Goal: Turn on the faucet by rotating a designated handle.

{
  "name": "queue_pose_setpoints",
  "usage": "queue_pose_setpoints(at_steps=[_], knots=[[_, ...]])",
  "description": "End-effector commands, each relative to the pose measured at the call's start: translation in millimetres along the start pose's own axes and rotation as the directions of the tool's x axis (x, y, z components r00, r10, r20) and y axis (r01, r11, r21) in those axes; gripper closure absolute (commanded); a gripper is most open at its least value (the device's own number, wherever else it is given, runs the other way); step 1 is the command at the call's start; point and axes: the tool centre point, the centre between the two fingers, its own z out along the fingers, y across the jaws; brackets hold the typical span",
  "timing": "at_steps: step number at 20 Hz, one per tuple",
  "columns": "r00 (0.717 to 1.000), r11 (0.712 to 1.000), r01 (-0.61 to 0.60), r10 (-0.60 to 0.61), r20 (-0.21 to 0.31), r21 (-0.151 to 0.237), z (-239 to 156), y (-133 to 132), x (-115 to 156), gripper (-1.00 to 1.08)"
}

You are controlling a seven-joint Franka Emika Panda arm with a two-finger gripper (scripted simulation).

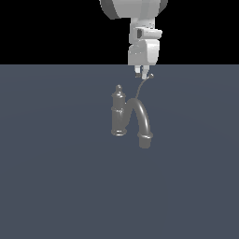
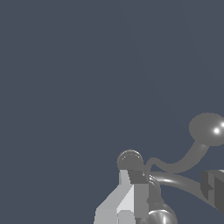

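Note:
The dark grey faucet [image 1: 119,113] stands on the floor, its upright knob-topped column on the exterior view's left and its thick arched spout [image 1: 143,120] on the right. The thin S-curved handle [image 1: 141,87] rises from it to a small ball tip [image 1: 150,76]. My gripper [image 1: 142,73] hangs just above, its fingertips beside the ball, on its left. In the wrist view the handle [image 2: 177,164] curves out to its ball [image 2: 209,128], which lies outside the finger gap. My gripper [image 2: 170,192] is open, its fingers [image 2: 127,197] wide apart, holding nothing. The column knob [image 2: 130,159] shows beside one finger.
A flat blue-grey floor [image 1: 56,177] lies all around the faucet. The background behind the arm is black.

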Motion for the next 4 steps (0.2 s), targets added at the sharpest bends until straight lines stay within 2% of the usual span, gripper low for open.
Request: queue_pose_setpoints(at_steps=[1, 4], knots=[[1.000, 0.999, -0.014, 0.014, -0.016, 0.031, 0.1, -12.8, 17.6, 1.08], [1.000, 0.999, -0.016, 0.017, -0.016, 0.031, 0.0, -17.0, 19.0, 1.08]])
